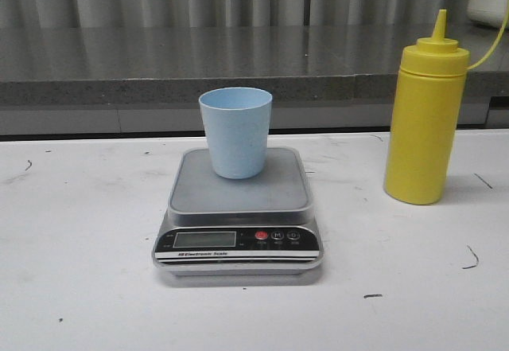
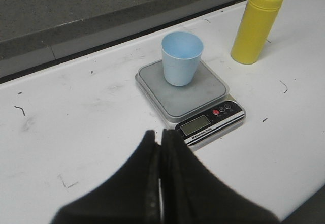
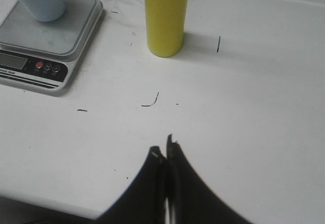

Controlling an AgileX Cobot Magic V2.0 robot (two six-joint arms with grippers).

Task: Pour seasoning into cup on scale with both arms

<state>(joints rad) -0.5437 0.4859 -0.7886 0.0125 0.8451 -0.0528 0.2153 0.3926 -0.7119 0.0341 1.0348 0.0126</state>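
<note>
The pale blue cup (image 1: pixel 235 131) stands upright on the grey platform of the scale (image 1: pixel 238 188) at the table's middle. The yellow seasoning bottle (image 1: pixel 425 120) stands upright on the table to the right of the scale, cap on, apart from it. Neither gripper shows in the front view. In the left wrist view my left gripper (image 2: pixel 159 132) is shut and empty, above the table short of the scale (image 2: pixel 200 99), cup (image 2: pixel 181 58) and bottle (image 2: pixel 256 23). In the right wrist view my right gripper (image 3: pixel 163 148) is shut and empty, well short of the bottle (image 3: pixel 165 16) and scale (image 3: pixel 56 36).
A grey stone ledge (image 1: pixel 159 68) runs along the table's far edge. The white table (image 1: pixel 79 271) carries small dark scuff marks (image 1: pixel 471 259). A thin yellow tether (image 1: pixel 493 44) runs from the bottle cap up to the right.
</note>
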